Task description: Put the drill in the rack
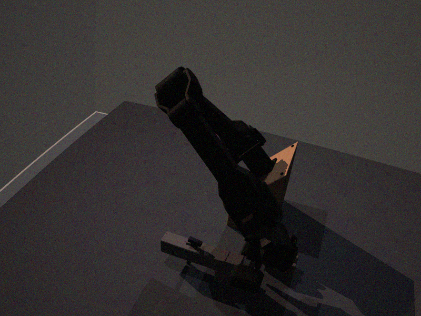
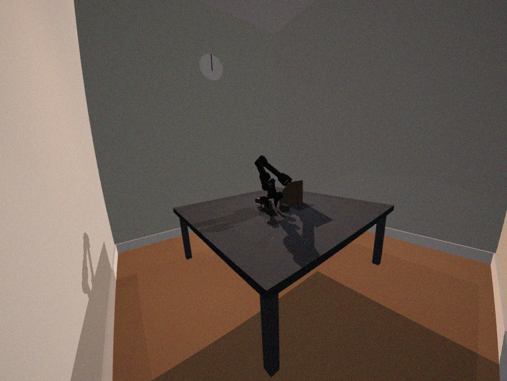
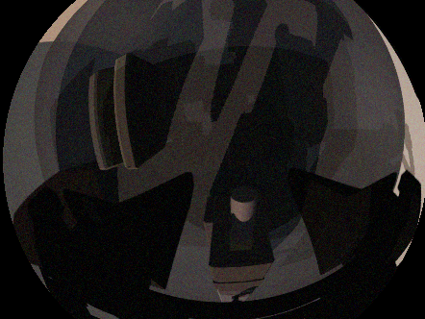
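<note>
A long low block [image 1: 174, 241] [image 3: 241, 274] lies on the table. A small dark peg-like part [image 1: 195, 241] sits on it near its far end; I cannot tell if it is the key. In the wrist view a short pale cylinder [image 3: 242, 210] with a dark top stands on the block's near part; it looks like the drill's end. My gripper [image 1: 262, 265] [image 3: 242, 176] is open, its fingers on either side of the cylinder and apart from it. Two parallel upright plates [image 3: 126, 115] with light edges stand left in the wrist view, possibly the rack. The gripper hides much in the top view.
A slanted wooden board [image 1: 291, 158] [image 2: 295, 192] stands on the table [image 1: 102, 176] [image 2: 262, 254] behind the arm. The arm's elbow [image 1: 178, 90] [image 2: 261, 160] is raised high. Strong shadows cross the table near the gripper.
</note>
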